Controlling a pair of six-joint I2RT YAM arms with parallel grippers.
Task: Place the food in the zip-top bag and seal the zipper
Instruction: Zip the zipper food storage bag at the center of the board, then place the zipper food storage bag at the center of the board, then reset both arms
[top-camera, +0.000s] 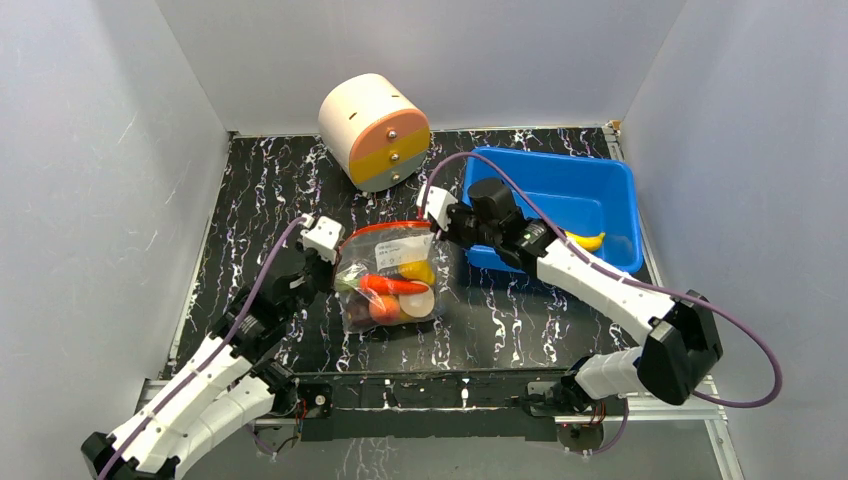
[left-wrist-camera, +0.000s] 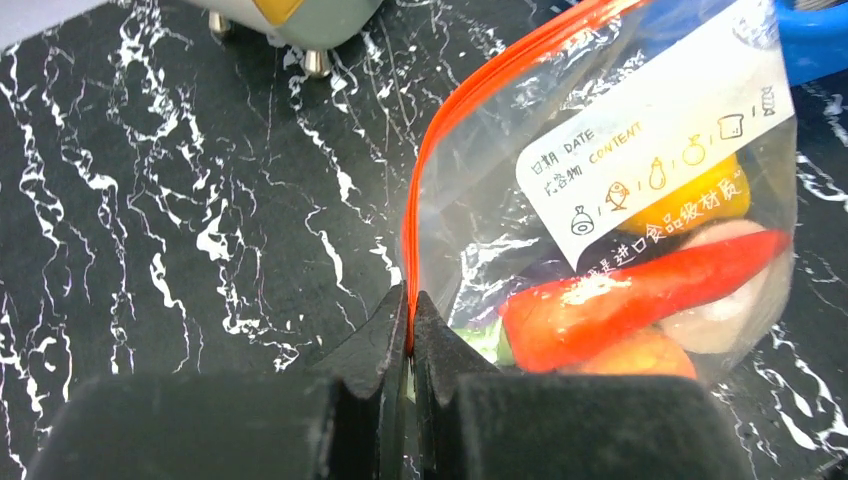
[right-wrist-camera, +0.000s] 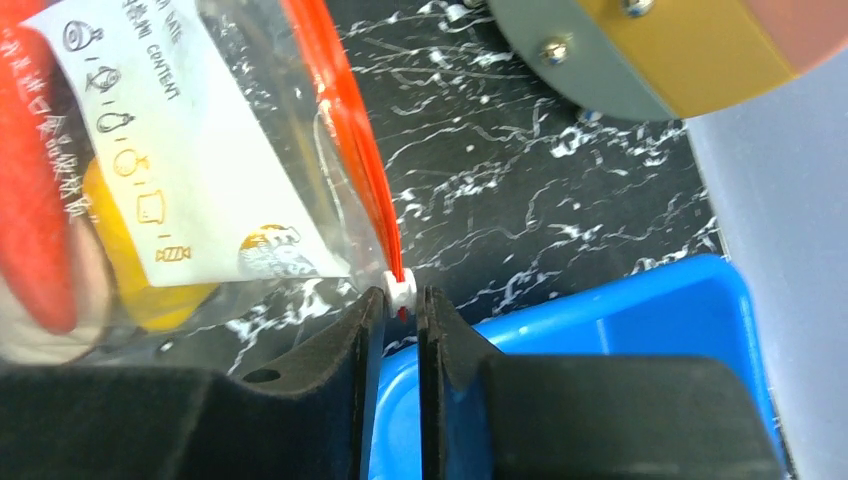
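The zip-top bag (top-camera: 390, 262) hangs stretched between my two grippers above the dark marbled table. Inside it are an orange carrot (top-camera: 392, 284), a yellow piece (top-camera: 418, 270), a white round piece (top-camera: 420, 303) and other toy food. My left gripper (top-camera: 335, 257) is shut on the zipper (left-wrist-camera: 420, 190) at the bag's left end, as the left wrist view (left-wrist-camera: 409, 305) shows. My right gripper (top-camera: 438, 226) is shut on the small white pull tab (right-wrist-camera: 401, 289) at the right end of the zipper (right-wrist-camera: 345, 150). A yellow banana (top-camera: 586, 241) lies in the blue bin.
The blue bin (top-camera: 600, 165) stands at the right, just behind my right gripper, and also shows in the right wrist view (right-wrist-camera: 620, 310). A cream-and-orange cylinder (top-camera: 375, 130) lies on its side at the back centre. White walls enclose the table.
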